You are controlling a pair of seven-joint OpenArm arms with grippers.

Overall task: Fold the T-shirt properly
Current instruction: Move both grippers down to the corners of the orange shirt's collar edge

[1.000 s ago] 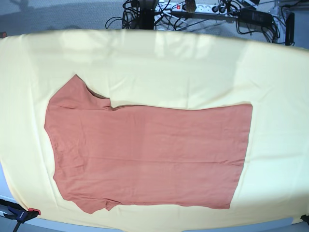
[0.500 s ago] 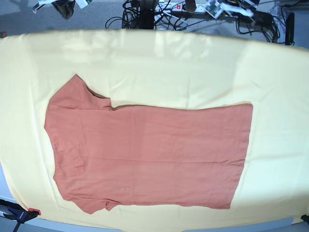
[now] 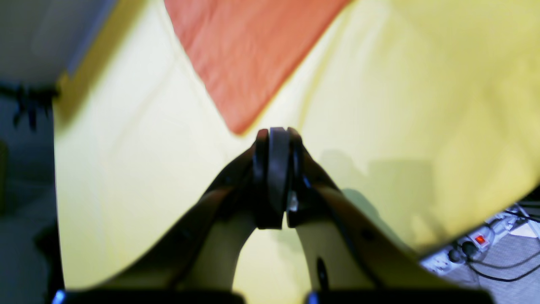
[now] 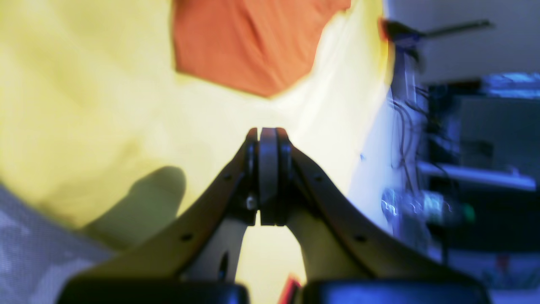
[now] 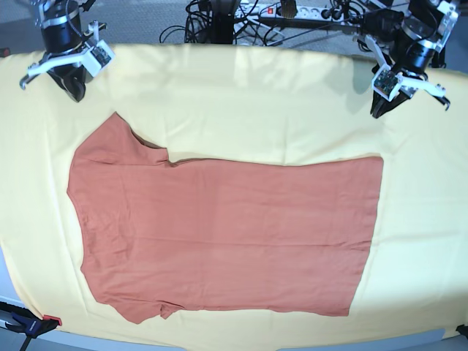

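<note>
The rust-orange T-shirt (image 5: 219, 234) lies flat on the pale yellow cloth (image 5: 256, 95), sleeves to the left and hem to the right in the base view. My left gripper (image 5: 378, 108) hangs shut above the cloth at the far right, a short way beyond the shirt's far hem corner (image 3: 249, 63). In its wrist view the left gripper (image 3: 274, 134) has its jaws pressed together with nothing between them. My right gripper (image 5: 74, 91) hangs shut at the far left, beyond the far sleeve (image 4: 253, 46). The right gripper (image 4: 267, 133) is likewise empty in its wrist view.
Cables and a power strip (image 5: 292, 13) run along the floor behind the table's far edge. A clamp (image 5: 29, 323) grips the cloth at the near left corner. The yellow cloth covers the whole tabletop around the shirt.
Both arms have come down into the base view from the far side and now hang over the cloth's far edge. The shirt has not moved.
</note>
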